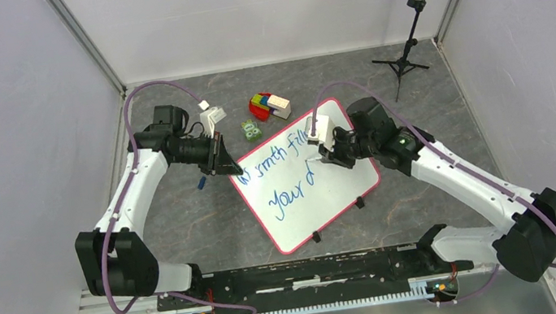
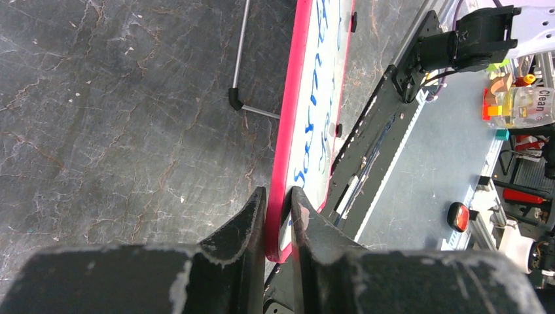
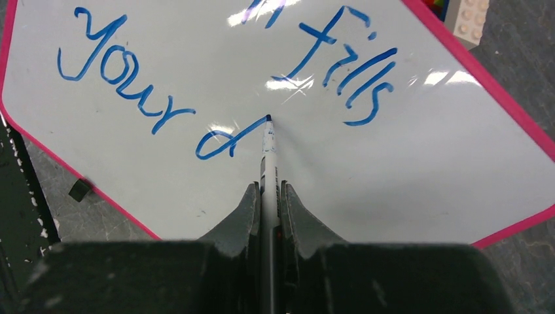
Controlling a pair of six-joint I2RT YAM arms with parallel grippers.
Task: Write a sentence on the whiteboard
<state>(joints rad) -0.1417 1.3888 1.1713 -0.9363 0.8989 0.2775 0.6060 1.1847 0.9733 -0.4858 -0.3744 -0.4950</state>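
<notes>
Two arms, one board; I list what I see.
1. whiteboard (image 1: 334, 198): pink-rimmed, lying askew on the desk (image 1: 210, 224).
2. sentence (image 1: 294, 192): blue lettering across the whiteboard; I read "fills" on the upper line and "your d" on the lower.
3. left fingers (image 1: 224, 163): clamped on the whiteboard's left corner rim.
4. right fingers (image 1: 337, 153): clamped on a marker (image 3: 268, 147) over the whiteboard's middle, its tip touching the top of the "d" stroke.
5. coloured blocks (image 1: 269, 106): just beyond the whiteboard's far edge.
</notes>
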